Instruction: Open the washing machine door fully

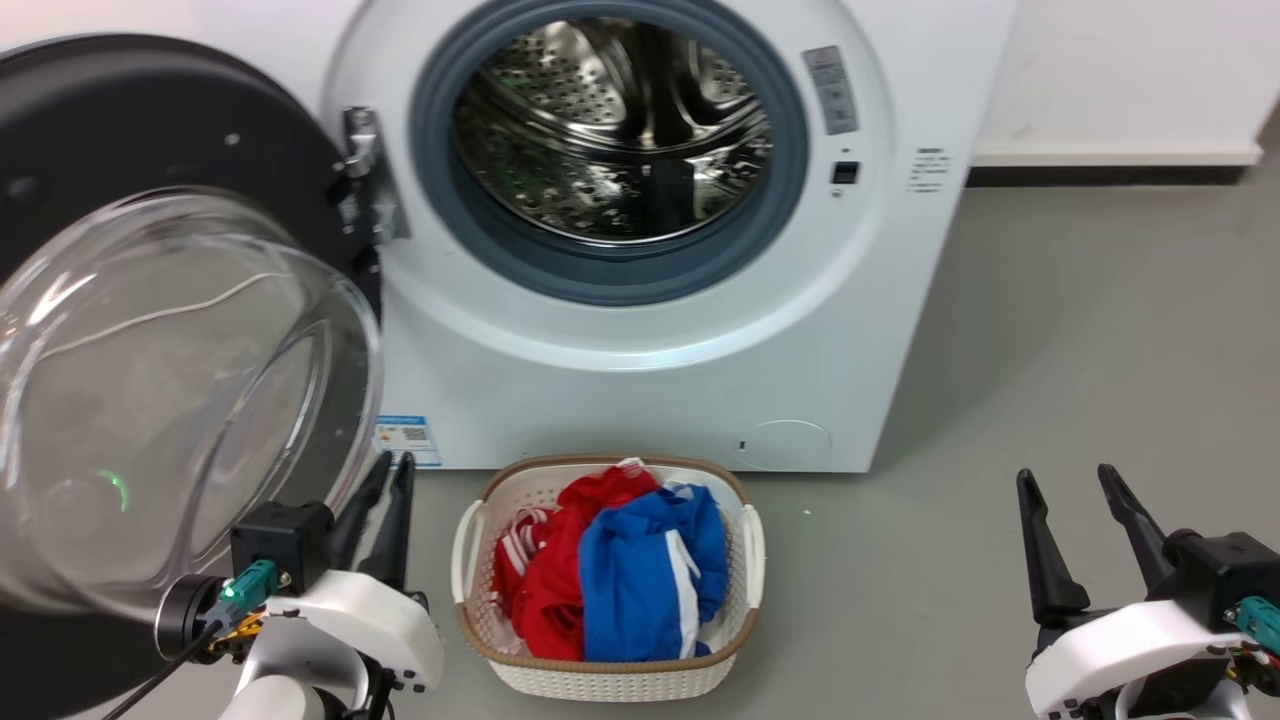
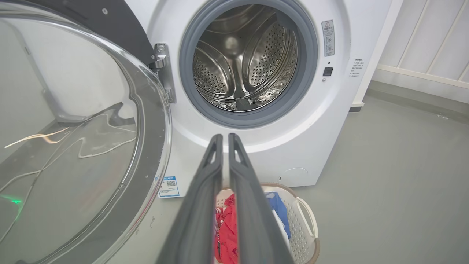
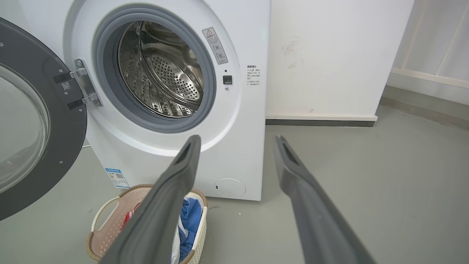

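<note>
The washing machine door [image 1: 150,330] stands swung wide to the left on its hinge [image 1: 362,180], its clear glass bowl bulging toward me and its black ring behind. The same door [image 2: 73,139] and door [image 3: 33,121] show at the left of both wrist views. The steel drum [image 1: 615,125] lies exposed behind the grey seal. My left gripper [image 1: 390,462] is shut with nothing in it, just below the bowl's lower right edge; whether it touches the glass is unclear. Its fingers [image 2: 216,161] lie almost together. My right gripper [image 1: 1068,476] is open over bare floor at the lower right.
A cream laundry basket [image 1: 470,560] holding red and blue clothes sits on the grey floor right in front of the white washing machine [image 1: 700,400]. A white wall with a baseboard [image 1: 1110,155] runs behind on the right, with open floor before it.
</note>
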Controlling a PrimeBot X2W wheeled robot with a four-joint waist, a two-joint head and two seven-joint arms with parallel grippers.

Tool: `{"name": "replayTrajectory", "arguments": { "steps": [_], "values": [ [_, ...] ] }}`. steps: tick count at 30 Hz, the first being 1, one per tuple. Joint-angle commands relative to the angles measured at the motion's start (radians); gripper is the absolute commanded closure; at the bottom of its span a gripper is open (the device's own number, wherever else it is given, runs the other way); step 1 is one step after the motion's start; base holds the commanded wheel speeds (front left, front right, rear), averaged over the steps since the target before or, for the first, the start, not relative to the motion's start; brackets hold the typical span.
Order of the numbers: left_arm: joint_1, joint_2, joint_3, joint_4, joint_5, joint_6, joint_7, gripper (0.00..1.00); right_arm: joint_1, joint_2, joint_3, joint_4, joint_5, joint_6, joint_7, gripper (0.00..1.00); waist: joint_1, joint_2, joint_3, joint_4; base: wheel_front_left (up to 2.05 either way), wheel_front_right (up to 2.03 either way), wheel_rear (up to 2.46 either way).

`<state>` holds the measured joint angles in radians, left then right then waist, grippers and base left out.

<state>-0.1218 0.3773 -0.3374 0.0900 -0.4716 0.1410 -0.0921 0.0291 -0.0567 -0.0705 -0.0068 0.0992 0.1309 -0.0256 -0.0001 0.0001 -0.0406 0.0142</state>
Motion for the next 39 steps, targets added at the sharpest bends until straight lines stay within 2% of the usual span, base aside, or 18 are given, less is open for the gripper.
{"name": "replayTrajectory", "arguments": {
  "steps": [1,10,21,39],
  "values": [
    [-0.014,0.0,0.0,0.007,0.004,0.001,-0.008,0.0,-0.006,-0.005,0.004,0.002,0.008,0.0,-0.004,0.0,0.0001,-0.0001,0.001,-0.03,0.0,0.0,0.0],
    [0.001,0.0,0.007,0.027,0.012,0.024,-0.034,0.0,-0.009,-0.01,0.008,0.014,0.015,0.0,-0.017,0.0,0.0001,-0.0001,0.003,-0.071,0.0,0.0,0.0],
    [0.051,-0.002,0.027,0.032,-0.004,0.062,-0.062,0.0,-0.01,-0.012,0.003,0.03,0.021,0.0,-0.027,0.0,0.0001,-0.0001,-0.005,-0.063,0.0,0.0,0.0],
    [0.058,0.007,0.025,0.034,-0.018,0.066,-0.065,0.0,0.006,-0.016,-0.002,0.043,0.031,0.0,-0.042,0.0,0.0001,-0.0001,-0.009,-0.045,0.0,0.0,0.0]
  ]
}}
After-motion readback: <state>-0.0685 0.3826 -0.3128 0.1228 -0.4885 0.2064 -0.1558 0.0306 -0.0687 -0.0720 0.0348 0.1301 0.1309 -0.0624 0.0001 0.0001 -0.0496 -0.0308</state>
